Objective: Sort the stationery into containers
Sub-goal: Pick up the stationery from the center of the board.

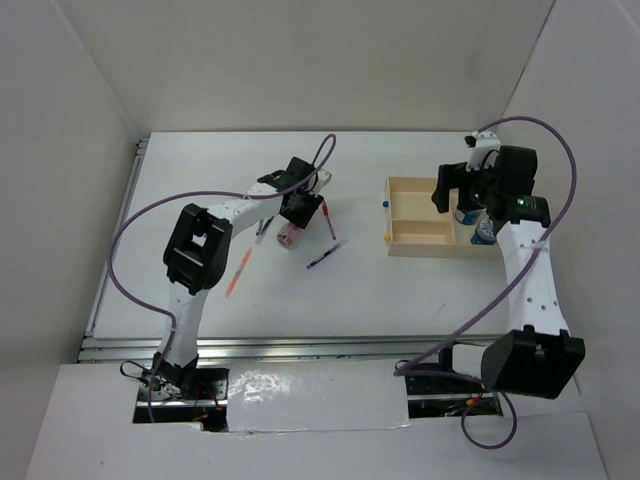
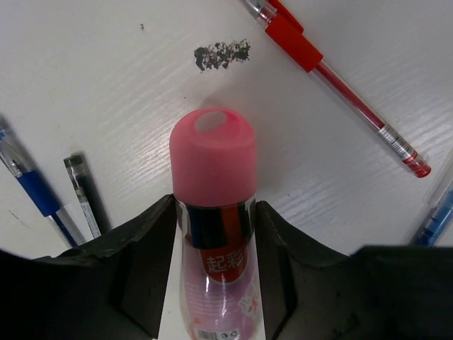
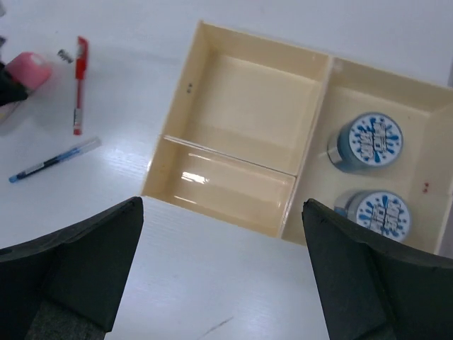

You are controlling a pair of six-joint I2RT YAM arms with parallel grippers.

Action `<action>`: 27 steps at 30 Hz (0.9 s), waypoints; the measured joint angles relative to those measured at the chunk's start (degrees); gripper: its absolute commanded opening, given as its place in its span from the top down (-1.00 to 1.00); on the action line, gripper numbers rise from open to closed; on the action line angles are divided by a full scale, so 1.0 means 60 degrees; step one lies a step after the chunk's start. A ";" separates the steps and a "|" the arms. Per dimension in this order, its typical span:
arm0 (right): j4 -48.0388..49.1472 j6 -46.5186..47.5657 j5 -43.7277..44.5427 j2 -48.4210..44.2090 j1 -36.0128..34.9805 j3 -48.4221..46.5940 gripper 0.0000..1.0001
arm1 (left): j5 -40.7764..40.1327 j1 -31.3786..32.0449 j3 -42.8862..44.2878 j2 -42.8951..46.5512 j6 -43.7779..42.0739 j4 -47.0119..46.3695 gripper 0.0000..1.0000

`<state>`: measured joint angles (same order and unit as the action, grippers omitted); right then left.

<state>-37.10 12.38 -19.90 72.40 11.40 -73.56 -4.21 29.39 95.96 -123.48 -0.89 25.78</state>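
Note:
A short pink cylinder (image 2: 212,163) with a pink cap lies on the white table (image 1: 360,180), left of centre (image 1: 289,235). My left gripper (image 2: 214,212) is down over it (image 1: 297,212), both fingers pressed against its sides. The tan wooden tray (image 3: 173,106) stands at the right (image 1: 420,245). Two blue-and-white rolls (image 3: 367,140) (image 3: 382,214) sit in its right compartment. My right gripper (image 3: 223,234) hangs open above the tray (image 1: 450,195), holding nothing. The other two compartments show nothing inside.
A red pen (image 2: 340,88) lies just right of the cylinder (image 1: 328,218). A blue pen (image 1: 326,254) and an orange pen (image 1: 239,272) lie nearer the front. Two more pens (image 2: 35,188) (image 2: 81,195) lie left of the cylinder. White walls enclose the table.

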 measured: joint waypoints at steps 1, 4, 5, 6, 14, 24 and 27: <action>0.0040 0.0157 -0.0044 -0.0284 -0.0266 0.0219 -0.99 | 0.0033 -0.0007 0.0127 -0.0087 0.0066 0.0080 -0.05; 0.0277 0.0954 -0.0015 -0.1246 -0.1118 0.1188 -0.98 | 0.0379 -0.0131 0.0390 -0.0222 0.0266 0.0288 0.13; 0.0317 0.1268 0.0018 -0.1541 -0.1381 0.1504 -0.98 | 0.0597 -0.0211 0.0452 -0.0259 0.0350 0.0353 0.21; 0.0393 0.1650 0.0033 -0.1869 -0.1657 0.1851 -0.97 | 0.0831 -0.0302 0.0521 -0.0291 0.0448 0.0412 0.26; 0.0918 0.4065 0.0324 -0.2648 -0.3661 0.2820 -0.96 | 0.2805 -0.1162 0.0914 -0.0619 0.1209 0.0816 0.25; 0.1122 0.3625 0.0681 -0.1581 -0.4193 0.1993 -0.99 | 0.1224 -0.0415 0.0940 -0.0619 0.1220 0.0605 0.19; 0.1158 0.3446 0.0783 -0.1643 -0.4339 0.2011 -0.99 | 0.1009 -0.0346 0.0907 -0.0616 0.1231 0.0535 0.19</action>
<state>-30.15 33.06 -15.20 62.54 -14.63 -61.49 1.85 27.31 101.41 -127.17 6.50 28.99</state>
